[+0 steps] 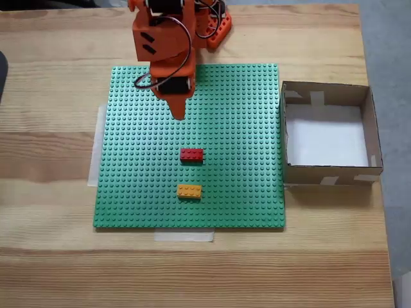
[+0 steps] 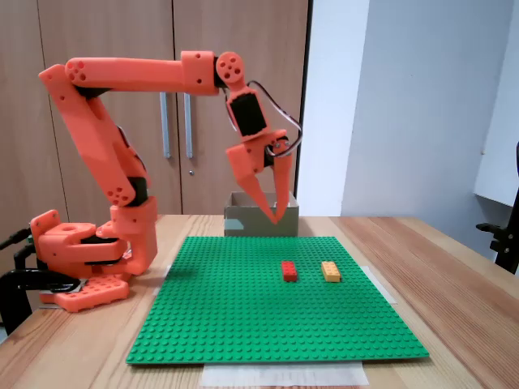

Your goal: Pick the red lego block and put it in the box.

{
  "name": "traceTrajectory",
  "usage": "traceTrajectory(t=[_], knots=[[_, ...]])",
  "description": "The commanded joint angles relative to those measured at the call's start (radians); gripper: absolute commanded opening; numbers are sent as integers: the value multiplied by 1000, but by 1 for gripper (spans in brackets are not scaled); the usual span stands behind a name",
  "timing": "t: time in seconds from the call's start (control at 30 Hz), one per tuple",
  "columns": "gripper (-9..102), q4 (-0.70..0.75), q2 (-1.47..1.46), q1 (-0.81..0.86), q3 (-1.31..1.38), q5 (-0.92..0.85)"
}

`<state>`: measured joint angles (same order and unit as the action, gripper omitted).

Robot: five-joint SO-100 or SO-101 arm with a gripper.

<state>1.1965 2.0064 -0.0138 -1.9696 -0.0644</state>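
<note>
Orange plastic arm poised over a green studded baseplate [image 1: 128,160], its two-finger gripper [image 2: 276,217] empty and hanging above the plate.

Red 2x4-stud plastic brick [image 1: 191,154] sits on the baseplate near its middle, apart from the gripper [image 1: 178,115] — the fingertips point down and nearly meet at the tips with a narrow wedge of gap above, so the claw looks close to closed, though from the side fixed view I cannot be sure it is fully shut. Just beside the red brick [image 2: 289,271], toward the plate's near edge in the top-down fixed view, lies a yellow-orange brick [image 1: 189,191] of the same size. Shallow brown cardboard box [image 1: 373,138] with a white floor and pale tape patches stands on the wooden table [image 1: 51,269] — against the plate's right edge in that view.
</note>
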Motion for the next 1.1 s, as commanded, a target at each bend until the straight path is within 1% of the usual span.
traceTrajectory(t=[0.0,0.13,0.27,0.43,0.5,0.6,1.07], knots=[[-1,-23,3,-23,-8,8],[-1,-61,3,-48,-52,14],[-1,-84,3,-25,-66,0],[-1,-150,-5,5,-109,-12],[-1,-149,-29,8,-97,-15],[-1,-103,-112,21,-20,-17],[-1,-132,-169,35,5,2]])
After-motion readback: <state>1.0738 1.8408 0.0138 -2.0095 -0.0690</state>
